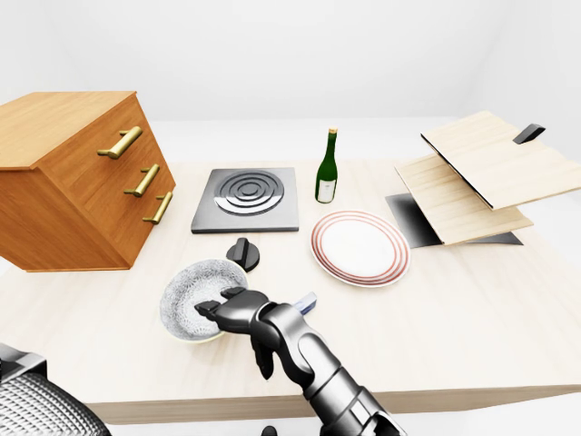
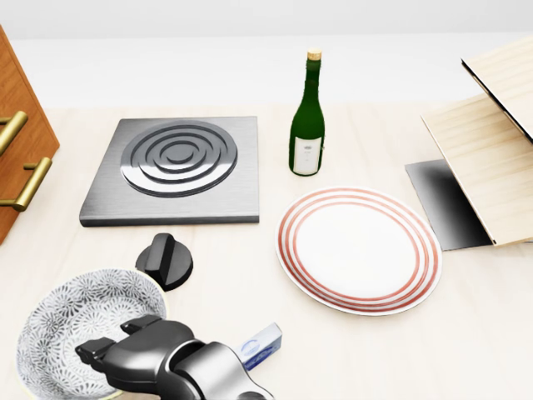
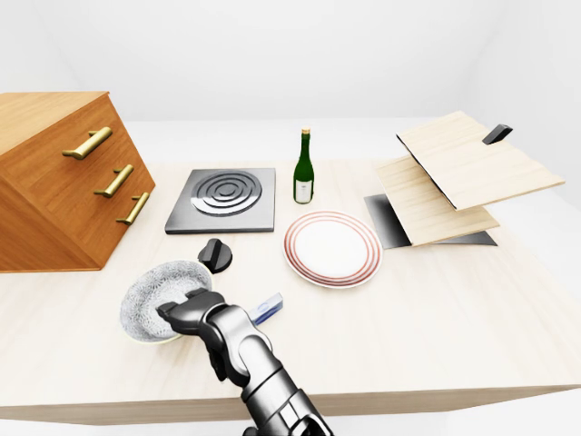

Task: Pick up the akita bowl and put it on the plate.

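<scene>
Right hand (image 1: 238, 311) at table's (image 1: 472, 318) near edge, fingers hooked over bowl (image 1: 186, 304) rim, pinch unconfirmed. Risk: shallow rim grip, bowl tips or slips before plate (image 1: 360, 247).

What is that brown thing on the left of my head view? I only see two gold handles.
Observer: A wooden drawer chest. The left-eye view shows three gold handles on it.
Operator: What is the pale wood on the right?
Observer: Two tilted wooden boards, stacked. The upper one has a small black piece at its top edge.
Operator: Where does the arm come from?
Observer: It rises from the bottom of the left-eye view, over the table's near edge, and slants up-left to put the right hand at the akita bowl.
</scene>
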### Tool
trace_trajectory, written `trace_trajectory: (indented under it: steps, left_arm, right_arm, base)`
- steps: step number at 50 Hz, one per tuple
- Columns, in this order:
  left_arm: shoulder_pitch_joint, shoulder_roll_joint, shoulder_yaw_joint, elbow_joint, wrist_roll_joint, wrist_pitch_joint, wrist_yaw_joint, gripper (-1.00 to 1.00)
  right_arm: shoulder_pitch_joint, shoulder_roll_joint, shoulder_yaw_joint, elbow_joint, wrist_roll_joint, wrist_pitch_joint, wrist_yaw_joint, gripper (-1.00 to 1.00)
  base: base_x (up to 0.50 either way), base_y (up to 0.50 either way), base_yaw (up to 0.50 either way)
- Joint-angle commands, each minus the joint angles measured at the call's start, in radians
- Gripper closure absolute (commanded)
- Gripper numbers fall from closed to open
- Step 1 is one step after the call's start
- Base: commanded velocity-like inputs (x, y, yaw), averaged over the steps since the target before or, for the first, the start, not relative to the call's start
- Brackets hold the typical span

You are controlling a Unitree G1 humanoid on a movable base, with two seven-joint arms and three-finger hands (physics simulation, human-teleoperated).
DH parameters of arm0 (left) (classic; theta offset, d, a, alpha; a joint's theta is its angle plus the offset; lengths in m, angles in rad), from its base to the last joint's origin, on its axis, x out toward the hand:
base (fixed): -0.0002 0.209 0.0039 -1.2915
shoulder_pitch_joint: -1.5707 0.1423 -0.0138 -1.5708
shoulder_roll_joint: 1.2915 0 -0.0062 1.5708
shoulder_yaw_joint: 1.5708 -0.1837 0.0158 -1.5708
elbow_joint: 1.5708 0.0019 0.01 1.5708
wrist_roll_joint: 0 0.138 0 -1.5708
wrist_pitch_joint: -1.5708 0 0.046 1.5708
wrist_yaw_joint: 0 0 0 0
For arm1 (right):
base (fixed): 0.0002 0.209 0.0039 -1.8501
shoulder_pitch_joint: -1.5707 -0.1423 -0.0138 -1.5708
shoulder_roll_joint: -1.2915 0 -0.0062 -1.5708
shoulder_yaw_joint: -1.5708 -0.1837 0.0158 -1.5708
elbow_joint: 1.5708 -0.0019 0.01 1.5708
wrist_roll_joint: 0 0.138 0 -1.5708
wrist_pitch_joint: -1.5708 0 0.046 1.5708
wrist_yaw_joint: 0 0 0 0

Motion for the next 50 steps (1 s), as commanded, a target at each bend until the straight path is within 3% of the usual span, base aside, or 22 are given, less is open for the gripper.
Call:
trace_trajectory:
  steps: [1,2,10,15,20,27,38,48,50]
  left_arm:
    - [0.01,0.006,0.004,0.0,-0.002,0.0,0.0,-0.97]
    - [0.011,0.005,-0.001,0.0,0.002,0.0,0.0,-0.97]
    - [0.014,0.028,0.007,0.0,-0.017,0.0,0.0,-0.97]
    - [0.014,0.03,-0.006,0.0,-0.029,0.0,0.0,-0.98]
    - [0.019,0.065,0.019,0.0,-0.057,0.0,0.0,-0.98]
    - [0.024,0.076,0.022,0.0,-0.065,0.0,0.0,-0.99]
    - [0.025,0.071,0.011,0.0,-0.055,0.0,0.0,-0.99]
    - [0.023,0.074,0.001,0.0,-0.05,0.0,0.0,-0.98]
    - [0.025,0.071,-0.004,0.0,-0.041,0.0,0.0,-0.98]
  right_arm:
    - [-0.051,-0.003,-0.043,0.097,-0.042,0.0,-0.045,-0.22]
    - [-0.059,-0.008,-0.047,0.093,-0.044,0.0,-0.037,1.0]
    - [-0.022,0.014,-0.026,-0.006,-0.045,0.0,-0.009,1.0]
    - [-0.013,0.014,-0.008,-0.033,-0.033,0.0,-0.045,1.0]
    - [0.006,0.014,0.012,-0.086,-0.011,0.0,-0.046,1.0]
    - [-0.029,0.014,0.008,-0.03,0.006,0.0,-0.076,1.0]
    - [0.132,0.014,0.185,-0.354,0.066,0.0,0.017,1.0]
    - [0.022,0.014,0.127,-0.443,0.117,0.0,0.017,1.0]
    - [-0.03,0.014,0.078,-0.44,0.117,0.0,0.017,1.0]
  base:
    - [0.0,0.0,0.0]
    - [0.0,0.0,0.0]
    - [0.0,0.0,0.0]
    - [0.0,0.0,0.0]
    - [0.0,0.0,0.0]
    - [0.0,0.0,0.0]
    - [0.0,0.0,0.0]
    - [0.0,0.0,0.0]
    - [0.0,0.0,0.0]
